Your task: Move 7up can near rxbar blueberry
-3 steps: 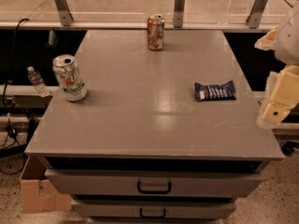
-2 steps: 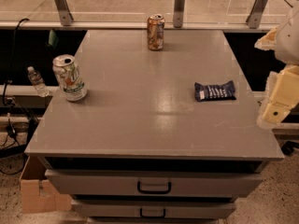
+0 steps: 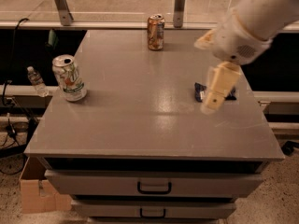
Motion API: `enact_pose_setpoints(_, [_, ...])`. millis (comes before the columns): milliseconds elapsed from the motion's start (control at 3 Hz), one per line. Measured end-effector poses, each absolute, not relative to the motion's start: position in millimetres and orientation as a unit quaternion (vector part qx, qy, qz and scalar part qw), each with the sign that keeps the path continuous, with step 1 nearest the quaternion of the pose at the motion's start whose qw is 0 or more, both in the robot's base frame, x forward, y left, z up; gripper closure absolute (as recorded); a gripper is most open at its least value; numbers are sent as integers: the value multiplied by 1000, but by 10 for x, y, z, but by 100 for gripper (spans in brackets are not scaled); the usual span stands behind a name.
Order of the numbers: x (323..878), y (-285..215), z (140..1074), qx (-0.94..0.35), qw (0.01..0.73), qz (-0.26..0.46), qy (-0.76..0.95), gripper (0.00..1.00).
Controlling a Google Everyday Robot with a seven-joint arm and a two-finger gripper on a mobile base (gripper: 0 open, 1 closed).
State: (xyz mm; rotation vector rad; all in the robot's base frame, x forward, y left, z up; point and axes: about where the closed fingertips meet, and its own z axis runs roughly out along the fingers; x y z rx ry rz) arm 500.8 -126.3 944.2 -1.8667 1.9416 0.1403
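Gray table (image 3: 140,120) fills mid-frame, drawers (image 3: 154,187) along the bottom.

7up can (image 3: 69,77) stands upright at the left of the tabletop, close to the left edge, nothing touching it. rxbar blueberry (image 3: 200,91) lies flat at right of centre, partly hidden, well apart from the can. I see a copper-orange can (image 3: 155,31) upright near the top edge.

Arm enters from upper right. Gripper (image 3: 212,101) hangs over the bar, pointing down. Wide or narrow: wide. It holds nothing that I can see.

Off-table: water bottle (image 3: 36,81) at far left, cardboard box (image 3: 37,192) lower left.
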Motion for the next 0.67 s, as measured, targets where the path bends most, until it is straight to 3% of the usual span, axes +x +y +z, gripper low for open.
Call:
enact_pose_setpoints(333, [5284, -566, 9321, -708, 246, 105, 654, 0])
enact_pose_setpoints(667, [5353, -369, 9270, -716, 250, 121, 641, 0])
